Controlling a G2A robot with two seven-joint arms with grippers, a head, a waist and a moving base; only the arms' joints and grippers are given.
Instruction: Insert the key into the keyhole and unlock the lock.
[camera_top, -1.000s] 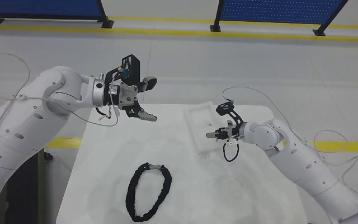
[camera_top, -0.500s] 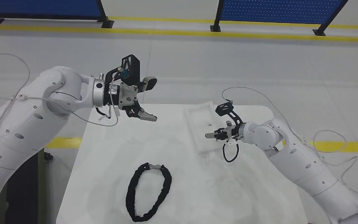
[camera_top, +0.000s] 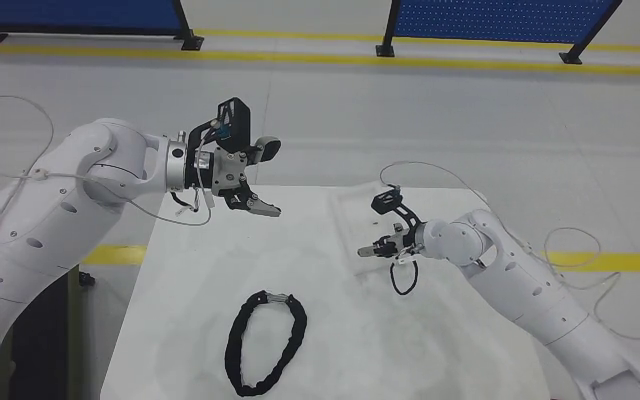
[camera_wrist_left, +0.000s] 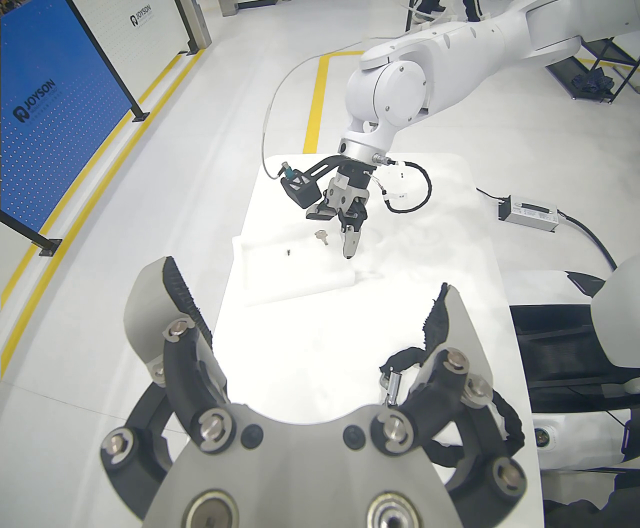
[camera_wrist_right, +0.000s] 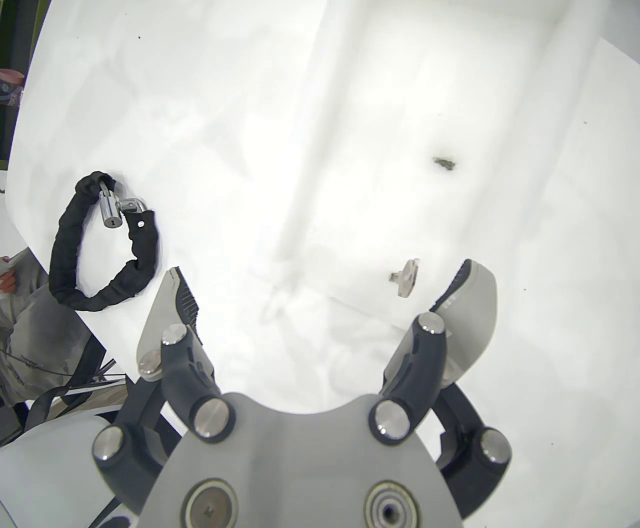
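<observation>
A small silver key (camera_wrist_right: 406, 277) lies on a shallow white tray (camera_top: 350, 212) at the table's right rear. My right gripper (camera_wrist_right: 322, 290) hovers open just over it, the key close to one fingertip (camera_wrist_right: 467, 282) and nothing held. Seen from the left wrist, the key (camera_wrist_left: 321, 235) sits beside the right gripper (camera_wrist_left: 334, 231). The lock (camera_wrist_right: 110, 210) is a silver cylinder joining the ends of a black sleeved chain loop (camera_top: 265, 340) near the table's front. My left gripper (camera_top: 258, 206) hangs open and empty above the table's left rear (camera_wrist_left: 307, 300).
A dark speck (camera_wrist_right: 444, 163) marks the tray beyond the key. The white table (camera_top: 200, 300) is bare between chain and tray. A grey power box (camera_wrist_left: 530, 217) with a cable lies on the floor beside the table. Blue panels (camera_top: 90, 15) stand far behind.
My right arm has swung left and lower over the tray, bringing its open gripper to the key. The left arm and the chain lock have stayed put.
</observation>
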